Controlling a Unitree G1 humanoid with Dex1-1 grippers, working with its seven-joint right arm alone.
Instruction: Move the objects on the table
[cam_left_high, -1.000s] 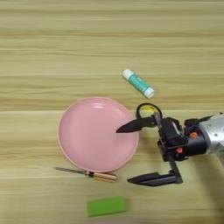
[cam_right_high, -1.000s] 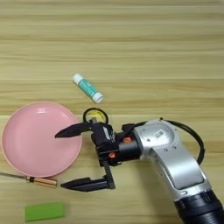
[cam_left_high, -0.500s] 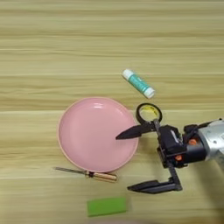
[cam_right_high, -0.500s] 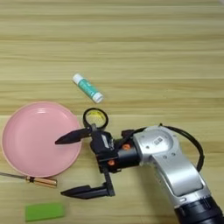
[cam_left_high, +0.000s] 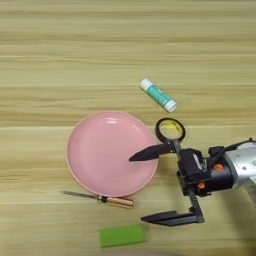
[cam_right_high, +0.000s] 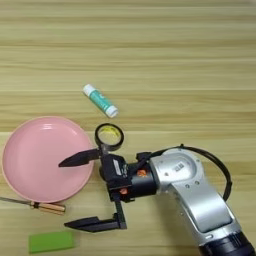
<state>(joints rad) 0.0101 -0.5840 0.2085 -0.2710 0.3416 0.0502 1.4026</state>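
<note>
Over the plate edge: right gripper (cam_left_high: 150, 187), black fingers spread wide, holding nothing.
Top finger: above round pink plate (cam_left_high: 95, 150).
Black tape ring (cam_left_high: 170, 130): just behind.

Table (cam_left_high: 75, 45): light wood, horizontal grain. Plate (cam_left_high: 100, 150): pink. Block (cam_left_high: 122, 235): green. Screwdriver (cam_left_high: 102, 199): amber handle. Tape ring (cam_left_high: 170, 130): black. Glue stick (cam_left_high: 157, 95): white, teal. Gripper (cam_left_high: 147, 186): black fingers.

No readable text on my feeds.
I see a faint marking on the silver forearm (cam_right_high: 176, 171) and print on the glue stick (cam_left_high: 157, 95), both illegible.
</note>
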